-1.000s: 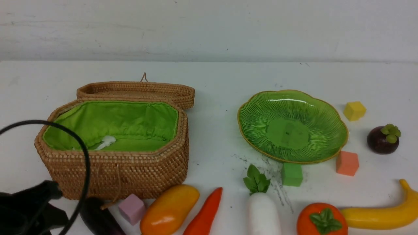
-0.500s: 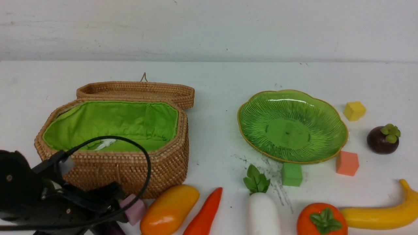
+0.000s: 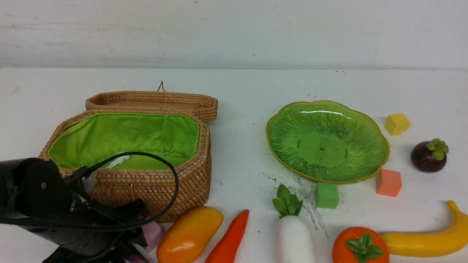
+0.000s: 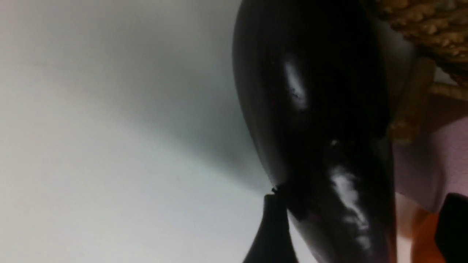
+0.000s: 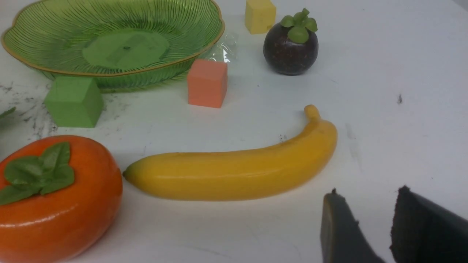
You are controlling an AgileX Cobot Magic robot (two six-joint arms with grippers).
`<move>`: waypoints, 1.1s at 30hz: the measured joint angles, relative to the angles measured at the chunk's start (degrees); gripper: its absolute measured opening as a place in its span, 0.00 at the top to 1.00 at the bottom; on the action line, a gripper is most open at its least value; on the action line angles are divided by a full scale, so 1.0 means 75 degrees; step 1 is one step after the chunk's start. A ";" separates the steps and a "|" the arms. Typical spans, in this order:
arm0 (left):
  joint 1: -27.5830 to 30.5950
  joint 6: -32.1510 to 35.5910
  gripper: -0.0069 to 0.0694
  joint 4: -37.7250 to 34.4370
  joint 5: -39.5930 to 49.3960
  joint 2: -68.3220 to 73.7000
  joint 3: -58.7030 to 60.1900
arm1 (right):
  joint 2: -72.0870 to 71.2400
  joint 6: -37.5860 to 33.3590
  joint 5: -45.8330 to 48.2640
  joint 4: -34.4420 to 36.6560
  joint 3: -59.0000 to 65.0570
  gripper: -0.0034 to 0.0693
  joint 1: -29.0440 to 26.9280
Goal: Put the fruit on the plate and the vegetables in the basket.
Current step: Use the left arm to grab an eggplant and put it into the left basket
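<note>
The open basket (image 3: 146, 190) stands at the left with its lid folded back. The plate (image 3: 289, 146) is at the right and holds nothing. My left gripper (image 4: 360, 197) is open, its jaws astride the dark purple eggplant (image 4: 314, 109) in front of the basket; in the front view my left arm (image 3: 55, 208) hides the eggplant. The mango (image 3: 190, 233), carrot (image 3: 230, 237), radish (image 3: 294, 237), persimmon (image 3: 360, 246) and banana (image 3: 427, 239) lie along the front. The mangosteen (image 3: 428, 156) sits right of the plate. My right gripper (image 5: 367, 191) is open and empty near the banana (image 5: 234, 171).
A pink cube (image 3: 153, 233) sits between the eggplant and the mango. A green cube (image 3: 326, 195) and an orange cube (image 3: 388, 182) lie just in front of the plate, and a yellow cube (image 3: 396, 124) lies at its right. My left arm's cable (image 3: 172, 175) loops in front of the basket.
My left arm has come in from the lower left corner and moved right over the eggplant, which it now hides in the front view. Nothing else has moved.
</note>
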 joint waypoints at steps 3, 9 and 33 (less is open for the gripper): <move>0.0000 -0.0010 0.20 0.0117 0.0157 -0.0172 0.0000 | 0.0000 0.0000 0.0000 0.0000 0.0000 0.62 0.0000; 0.0000 -0.0738 0.20 0.0934 0.0421 -0.0164 0.0000 | 0.0000 0.0000 0.0000 0.0000 0.0000 0.62 0.0000; 0.0000 -0.1201 0.20 0.1588 0.0357 0.0246 0.0000 | 0.0000 0.0000 0.0000 0.0007 0.0000 0.62 0.0000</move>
